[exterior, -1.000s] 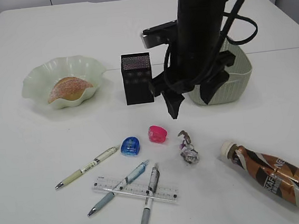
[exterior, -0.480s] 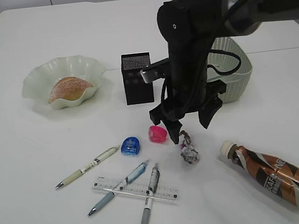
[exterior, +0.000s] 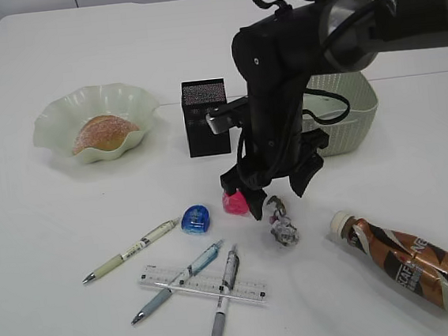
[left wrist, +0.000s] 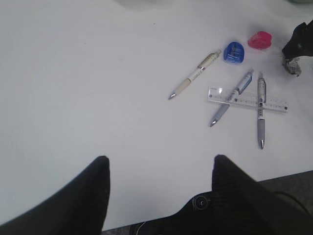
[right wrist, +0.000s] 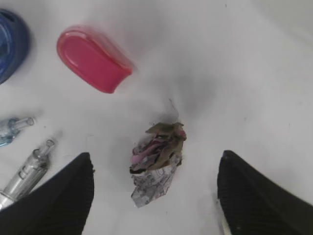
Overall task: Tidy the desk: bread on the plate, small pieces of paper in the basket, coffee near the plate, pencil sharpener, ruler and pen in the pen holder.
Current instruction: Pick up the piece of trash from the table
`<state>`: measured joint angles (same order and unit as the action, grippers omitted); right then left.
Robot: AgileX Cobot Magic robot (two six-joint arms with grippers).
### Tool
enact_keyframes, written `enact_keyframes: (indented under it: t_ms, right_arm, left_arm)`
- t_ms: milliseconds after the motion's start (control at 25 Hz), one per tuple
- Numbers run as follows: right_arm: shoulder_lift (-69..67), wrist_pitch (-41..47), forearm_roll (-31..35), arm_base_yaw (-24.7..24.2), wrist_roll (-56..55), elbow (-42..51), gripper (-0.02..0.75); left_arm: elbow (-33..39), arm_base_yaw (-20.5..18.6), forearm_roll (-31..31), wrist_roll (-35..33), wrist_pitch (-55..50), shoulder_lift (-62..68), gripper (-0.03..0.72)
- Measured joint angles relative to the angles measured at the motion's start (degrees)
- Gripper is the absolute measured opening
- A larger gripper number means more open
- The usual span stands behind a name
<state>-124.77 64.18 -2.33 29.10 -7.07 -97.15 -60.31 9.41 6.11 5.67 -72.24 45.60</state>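
While jaws straddle paper scrap (right wrist: 157, 161) | pink sharpener (right wrist: 92, 59) beside

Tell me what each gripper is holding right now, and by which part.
Nothing is held. The right gripper is open, its fingers either side of the crumpled paper without touching it. The left gripper is open over bare table.

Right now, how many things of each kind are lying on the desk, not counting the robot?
Pens: 3
Pencil sharpeners: 2 (blue, pink)
Ruler: 1
Crumpled paper: 1
Coffee bottle: 1
Bread: 1
Plate: 1
Pen holder: 1
Basket: 1
Total: 12
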Motion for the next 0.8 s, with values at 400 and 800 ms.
enact_keyframes:
  t_ms: [400, 800]
  right_arm:
    - [-2.28, -0.77, -1.91, 0.00, 0.11, 0.00, 0.577]
    - [-4.40, -1.45, -1.91, 0.00, 0.11, 0.00, 0.577]
  left_arm:
    - [0.00, 0.00, 0.00, 0.00, 0.00, 0.00, 0.476]
    - [0.00, 0.00, -0.82, 0.00, 0.00, 0.00, 0.476]
